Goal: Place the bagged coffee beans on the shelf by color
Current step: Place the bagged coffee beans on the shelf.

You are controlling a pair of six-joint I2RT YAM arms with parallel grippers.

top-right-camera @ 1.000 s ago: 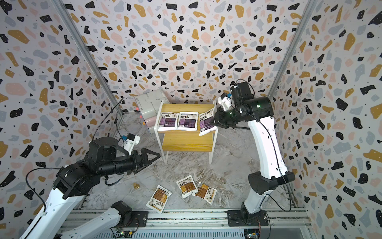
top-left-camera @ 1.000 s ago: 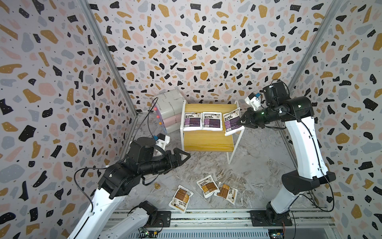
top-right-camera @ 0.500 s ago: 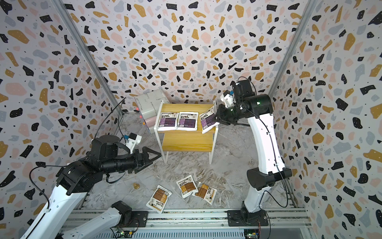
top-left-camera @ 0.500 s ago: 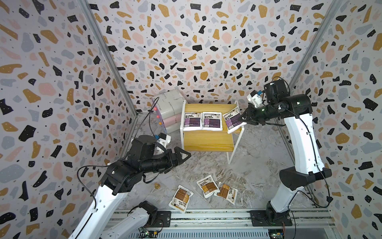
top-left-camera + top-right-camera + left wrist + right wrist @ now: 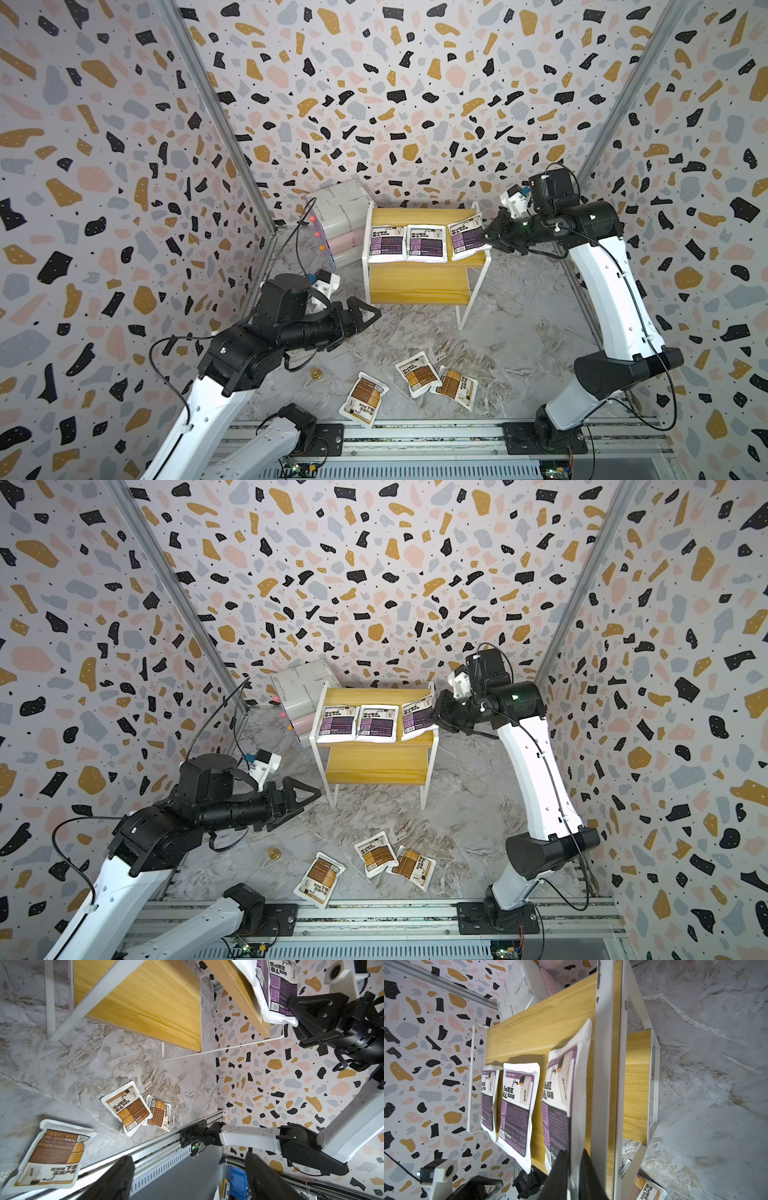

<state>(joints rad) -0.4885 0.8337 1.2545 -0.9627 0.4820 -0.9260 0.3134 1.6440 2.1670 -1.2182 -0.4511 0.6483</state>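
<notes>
Nearest the metal base rail [image 5: 415,432], three flat white coffee pouches with brown-orange label blocks lie on the grey marbled floor [image 5: 519,332]. The lone brown-orange pouch [image 5: 365,399] lies just beside the rail. The middle brown-orange pouch [image 5: 417,373] overlaps an edge of the outer brown-orange pouch [image 5: 455,387]. A small brass-coloured object [image 5: 316,373] sits near them.

Farther in, the black left gripper [image 5: 365,322] hangs above the floor, released, its jaws spread wide around nothing.

Beyond it stands the two-tier stepped shelf [image 5: 417,284] of yellow wood-grain boards on a thin white metal frame. Its upper, farther board carries three white pouches with purple label blocks in a row. The first purple pouch [image 5: 387,245] and the second purple pouch [image 5: 427,244] lie flat, side by side. The black right gripper [image 5: 484,239] is clenched on the outer edge of the third purple pouch [image 5: 467,239], which sits skewed and tilted, overhanging the shelf's side.

Farthest, stacked white and pink boxes [image 5: 338,208] stand just beside the shelf, against the terrazzo-patterned wall [image 5: 415,104].
</notes>
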